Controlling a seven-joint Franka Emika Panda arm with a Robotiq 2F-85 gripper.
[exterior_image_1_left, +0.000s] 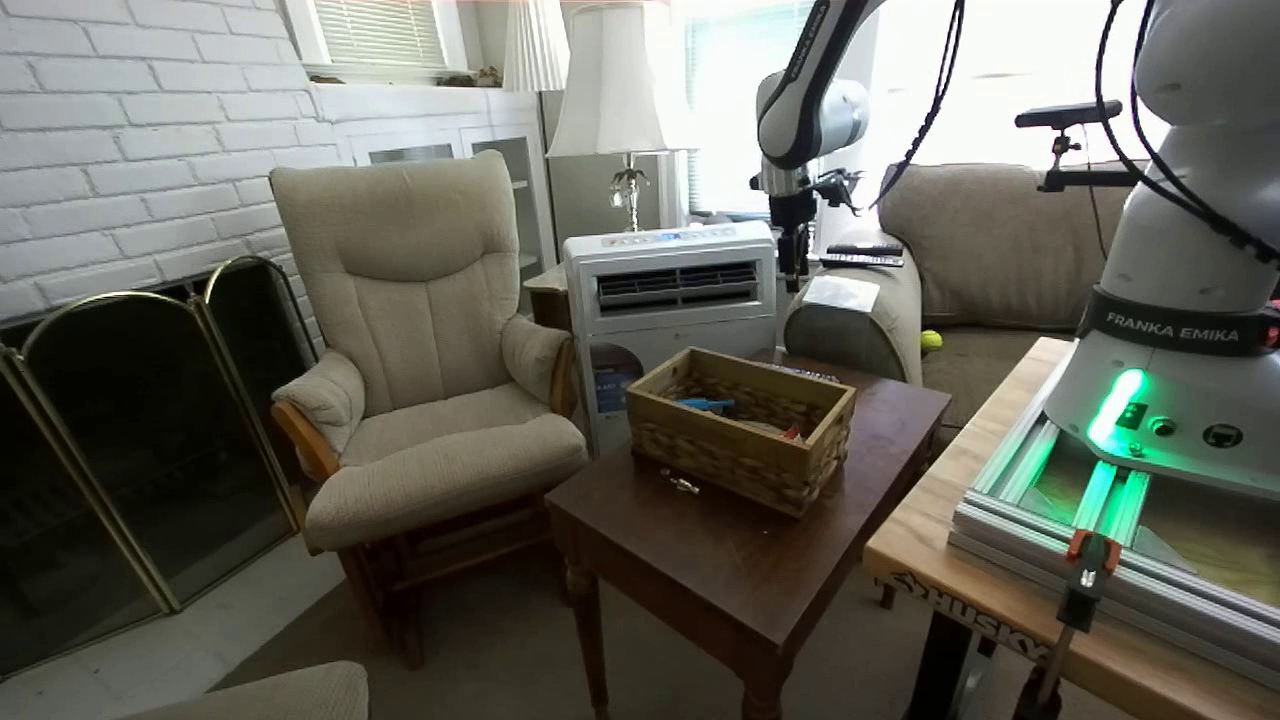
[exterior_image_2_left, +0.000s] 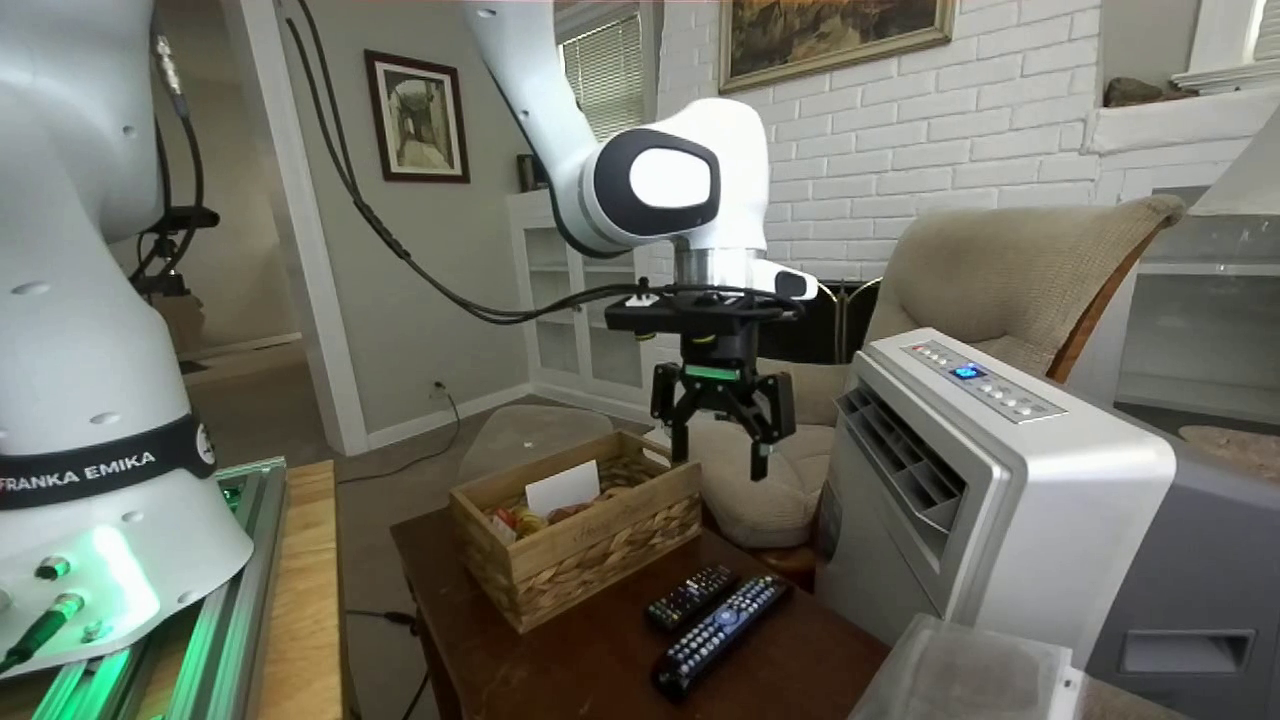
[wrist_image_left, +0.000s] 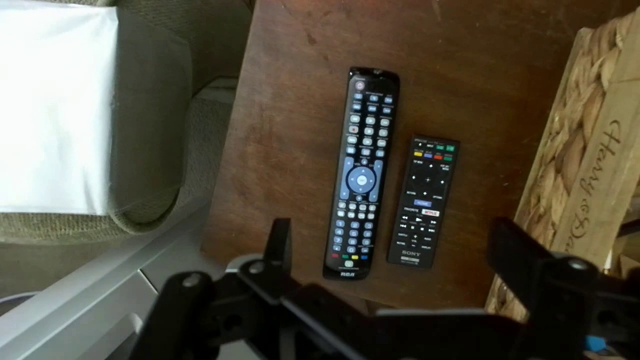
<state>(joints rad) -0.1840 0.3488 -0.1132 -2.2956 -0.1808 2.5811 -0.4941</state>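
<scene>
My gripper (wrist_image_left: 391, 227) is open and empty; it also shows in both exterior views (exterior_image_1_left: 795, 265) (exterior_image_2_left: 720, 455). It hangs above a dark wooden table (wrist_image_left: 475, 65). Below it lie a long black RCA remote (wrist_image_left: 361, 175) with blue and grey buttons and a shorter black Sony remote (wrist_image_left: 425, 200), side by side and apart. Both remotes also lie near the table end in an exterior view, the RCA (exterior_image_2_left: 720, 635) and the Sony (exterior_image_2_left: 688, 597). A wooden-rimmed woven basket (exterior_image_2_left: 610, 565) stands beside them, holding a white card (exterior_image_2_left: 563, 488) and small items.
A portable air conditioner (exterior_image_2_left: 1000, 470) stands close to the table. A beige armchair (exterior_image_1_left: 430, 300) and a sofa (exterior_image_1_left: 980, 250) flank it. The sofa arm bears white paper (exterior_image_1_left: 842, 293) and remotes (exterior_image_1_left: 865, 255). A clear plastic container (exterior_image_2_left: 970, 680) is in the near foreground.
</scene>
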